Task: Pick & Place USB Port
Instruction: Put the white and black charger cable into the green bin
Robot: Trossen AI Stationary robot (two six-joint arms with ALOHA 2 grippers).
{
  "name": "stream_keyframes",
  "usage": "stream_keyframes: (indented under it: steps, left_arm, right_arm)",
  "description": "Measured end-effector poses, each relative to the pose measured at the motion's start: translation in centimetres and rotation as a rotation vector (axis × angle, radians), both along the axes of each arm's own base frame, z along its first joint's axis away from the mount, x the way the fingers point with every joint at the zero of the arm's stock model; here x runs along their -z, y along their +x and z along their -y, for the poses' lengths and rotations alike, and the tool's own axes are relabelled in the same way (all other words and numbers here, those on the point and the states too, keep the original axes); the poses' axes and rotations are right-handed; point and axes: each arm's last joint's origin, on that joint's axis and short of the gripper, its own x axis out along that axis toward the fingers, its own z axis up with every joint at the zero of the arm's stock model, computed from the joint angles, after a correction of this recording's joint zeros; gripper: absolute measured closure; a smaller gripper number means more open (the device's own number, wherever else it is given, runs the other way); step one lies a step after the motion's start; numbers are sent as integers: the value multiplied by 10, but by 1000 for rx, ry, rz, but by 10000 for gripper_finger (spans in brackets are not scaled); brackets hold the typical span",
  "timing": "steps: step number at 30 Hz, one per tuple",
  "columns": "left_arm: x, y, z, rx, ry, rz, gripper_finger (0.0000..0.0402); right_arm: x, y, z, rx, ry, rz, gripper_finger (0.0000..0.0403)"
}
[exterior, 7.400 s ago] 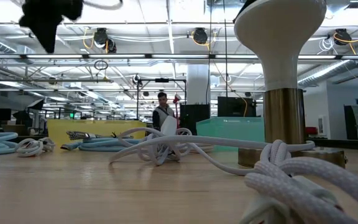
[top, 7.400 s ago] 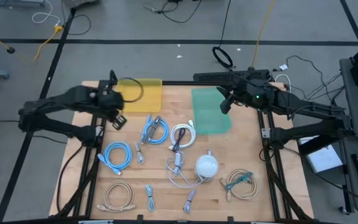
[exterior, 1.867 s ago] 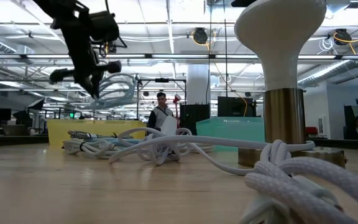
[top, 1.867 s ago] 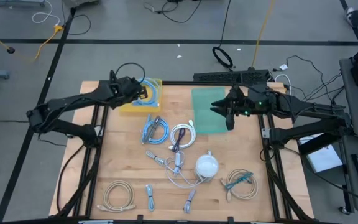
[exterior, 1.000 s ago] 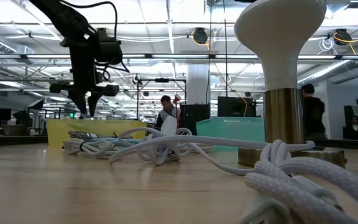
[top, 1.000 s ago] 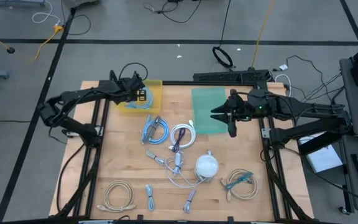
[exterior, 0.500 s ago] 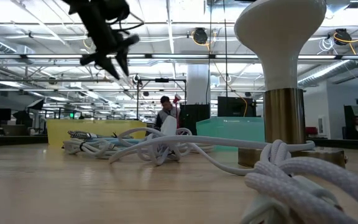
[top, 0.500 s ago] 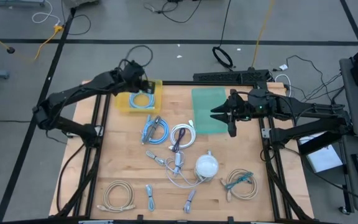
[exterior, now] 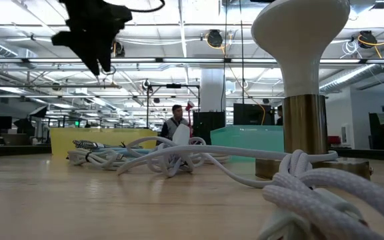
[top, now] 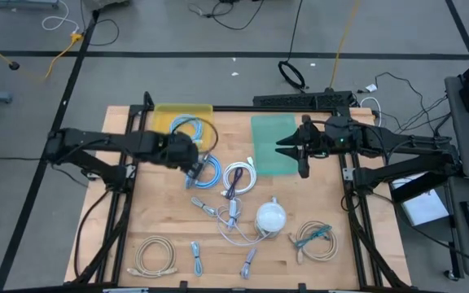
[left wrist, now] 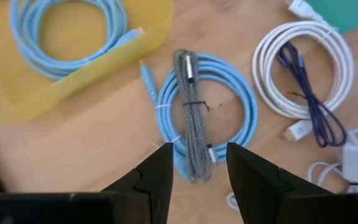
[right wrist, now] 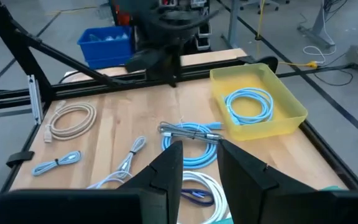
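Observation:
A light-blue cable coil lies inside the yellow tray at the far left of the table. Just in front of the tray, a second light-blue coil lies flat on the wood with a grey braided cable across it. My left gripper hovers open above this pair, high off the table in the low view. My right gripper stands open over the green tray, with nothing between its fingers.
A white coil with a purple cable lies right of the blue pair. Nearer are a white domed lamp with loose white cord, a beige coil, a green-and-beige coil and short cables.
My left gripper has let go of the light-blue coil, which now lies in the yellow tray. It rose out of the tray, then moved toward the table's near edge and a little to the right, ending over the blue-and-grey cable pair.

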Motion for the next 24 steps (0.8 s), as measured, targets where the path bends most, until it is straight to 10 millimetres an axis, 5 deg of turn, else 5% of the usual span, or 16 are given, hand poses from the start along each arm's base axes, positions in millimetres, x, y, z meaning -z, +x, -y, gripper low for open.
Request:
stream_keyframes:
  steps: [9, 16, 24]
  left_arm:
    - [49, 15, 24, -47, -42, -79, 250]
    - [94, 41, 7, -85, -97, -140, 250]
    - [121, 49, -17, -86, -69, -265, 248]
  right_arm:
    - [4, 3, 1, 6, 11, 28, 309]
    - [11, 5, 1, 17, 55, 27, 309]
    - [11, 5, 0, 22, 85, 30, 309]
